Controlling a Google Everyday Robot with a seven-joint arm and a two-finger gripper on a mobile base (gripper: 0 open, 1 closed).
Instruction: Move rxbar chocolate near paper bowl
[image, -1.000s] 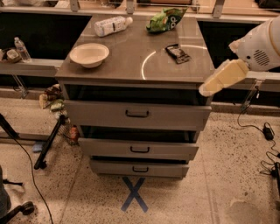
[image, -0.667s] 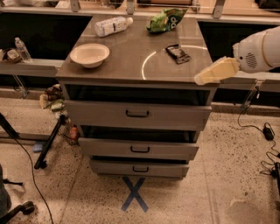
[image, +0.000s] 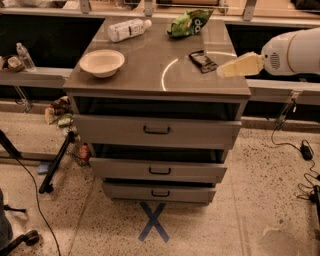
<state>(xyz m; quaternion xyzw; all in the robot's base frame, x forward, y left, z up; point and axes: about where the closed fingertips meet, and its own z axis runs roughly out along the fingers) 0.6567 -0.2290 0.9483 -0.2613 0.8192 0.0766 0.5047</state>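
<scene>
The rxbar chocolate is a small black bar lying flat on the right part of the grey cabinet top. The paper bowl is a cream-white round bowl on the left part of the top, well apart from the bar. My gripper comes in from the right on a white arm. It hovers over the top's right edge, just right of the bar and a little nearer than it. It holds nothing that I can see.
A white plastic bottle lies at the back left of the top. A green snack bag sits at the back right. The cabinet has three slightly open drawers. Cables lie on the floor at right, a stand at left.
My gripper has moved from beside the cabinet's front right corner left and back, over the top's right edge, closer to the bar. The objects have not moved.
</scene>
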